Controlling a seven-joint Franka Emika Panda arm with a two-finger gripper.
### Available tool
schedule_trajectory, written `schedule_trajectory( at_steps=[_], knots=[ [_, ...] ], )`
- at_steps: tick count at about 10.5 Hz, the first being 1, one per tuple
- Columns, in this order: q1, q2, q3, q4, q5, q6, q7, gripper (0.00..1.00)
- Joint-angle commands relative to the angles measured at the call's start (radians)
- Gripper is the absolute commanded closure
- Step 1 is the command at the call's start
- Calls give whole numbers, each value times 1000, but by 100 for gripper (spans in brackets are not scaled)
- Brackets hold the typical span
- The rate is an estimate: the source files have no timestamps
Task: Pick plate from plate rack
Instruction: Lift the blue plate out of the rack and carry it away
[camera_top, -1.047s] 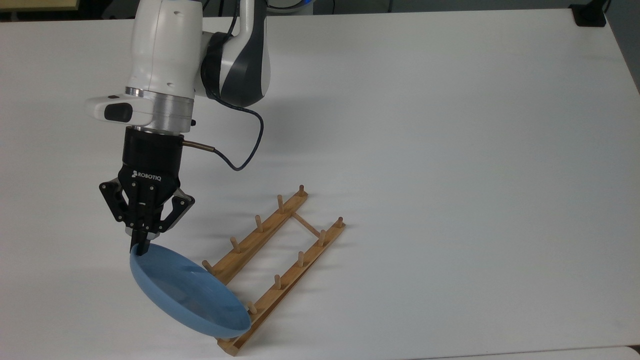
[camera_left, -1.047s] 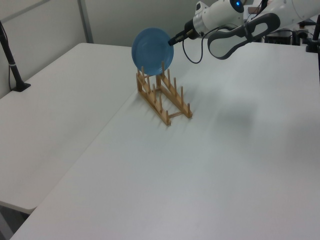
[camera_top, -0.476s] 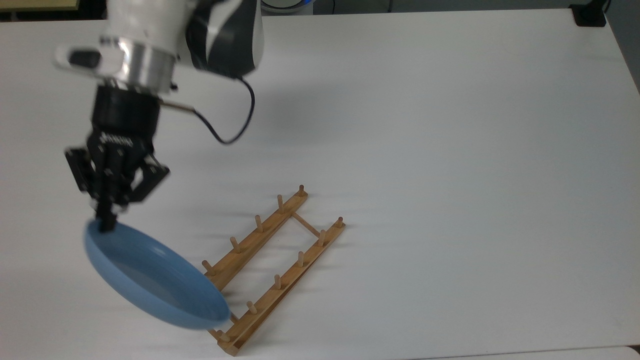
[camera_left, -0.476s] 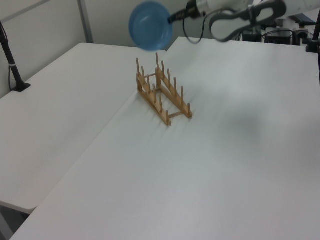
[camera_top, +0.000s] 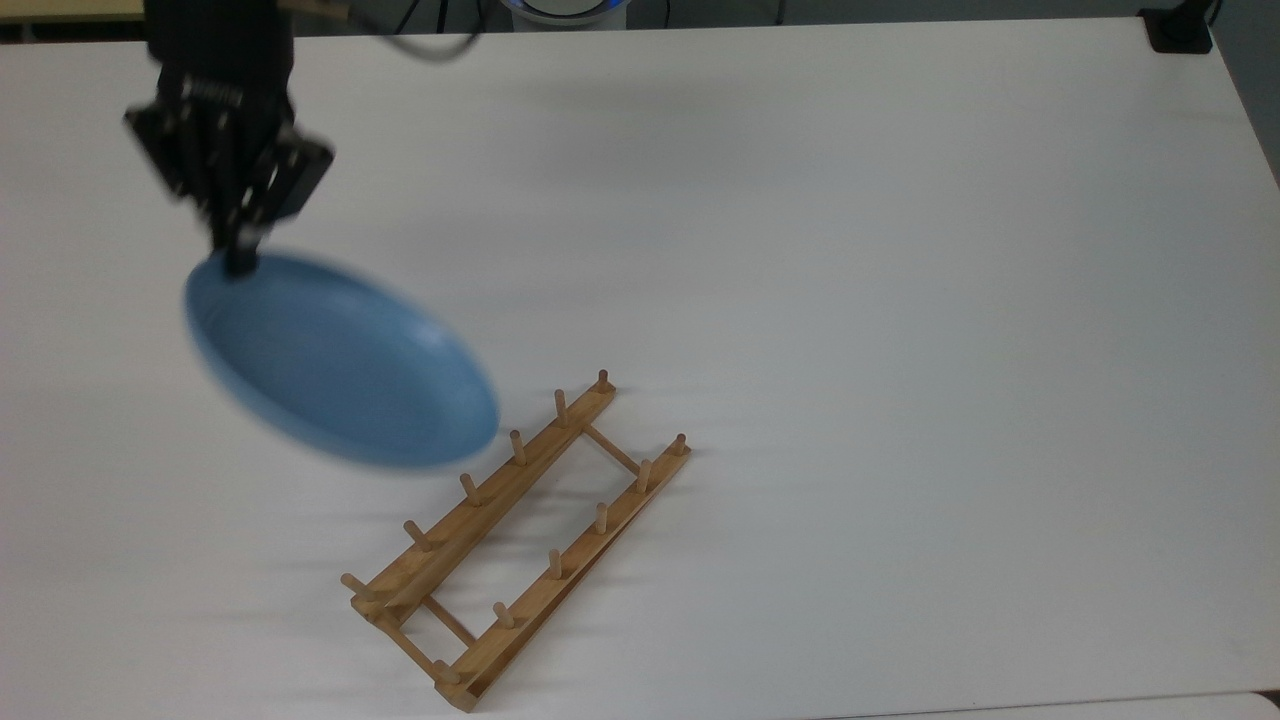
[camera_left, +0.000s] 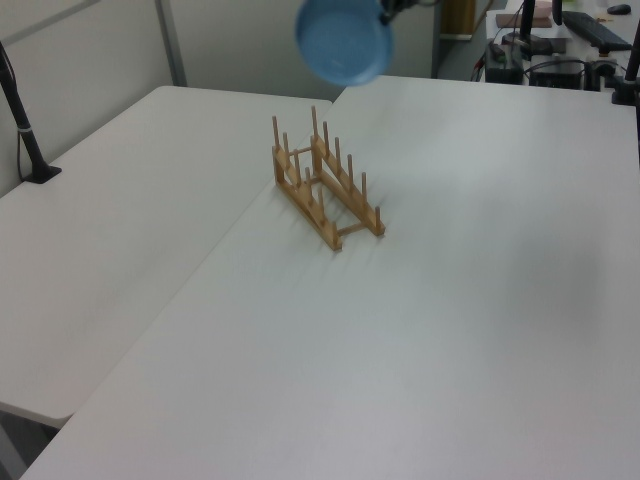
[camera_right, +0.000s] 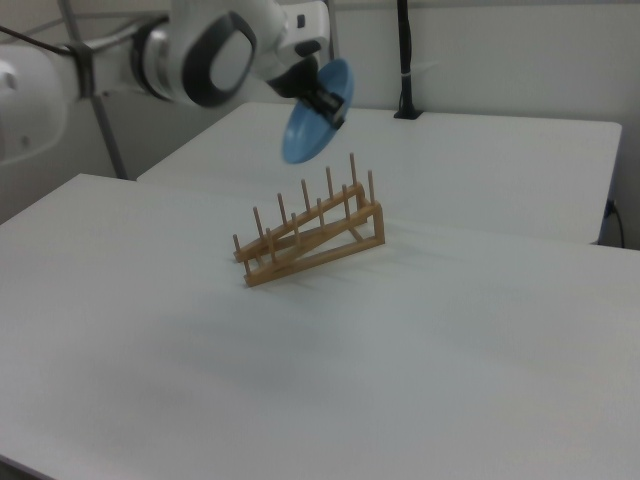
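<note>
The light-blue plate (camera_top: 340, 362) hangs in the air, clear of the rack, with my black gripper (camera_top: 240, 262) shut on its rim at the upper-left edge in the top view. In the left view the plate (camera_left: 344, 40) is high above the table near the top edge. In the right view the plate (camera_right: 317, 112) is tilted, held above and behind the rack by the gripper (camera_right: 327, 108). The wooden plate rack (camera_top: 520, 540) lies on the white table with no plate in it; its pegs stand up in the left view (camera_left: 325, 188) and the right view (camera_right: 310, 230).
The white table (camera_top: 900, 300) spreads wide to the top view's right of the rack. A black clamp (camera_top: 1180, 28) sits at the top view's far right corner. In the left view a black post (camera_left: 22, 120) stands at the left edge, and a second table adjoins.
The gripper has lifted the plate up and away from the rack; in the top view it rose toward the upper left, and the rack's near end is now uncovered.
</note>
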Motion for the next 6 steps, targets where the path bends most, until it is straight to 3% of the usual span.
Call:
schedule_trajectory(
  at_steps=[1, 4, 6],
  knots=[
    [-5, -152, -2, -60, 108, -442, -220, 100],
    [-54, -161, -3, -86, 120, -862, -593, 100],
    [-75, -144, -2, -183, 121, -872, -741, 100]
  ],
)
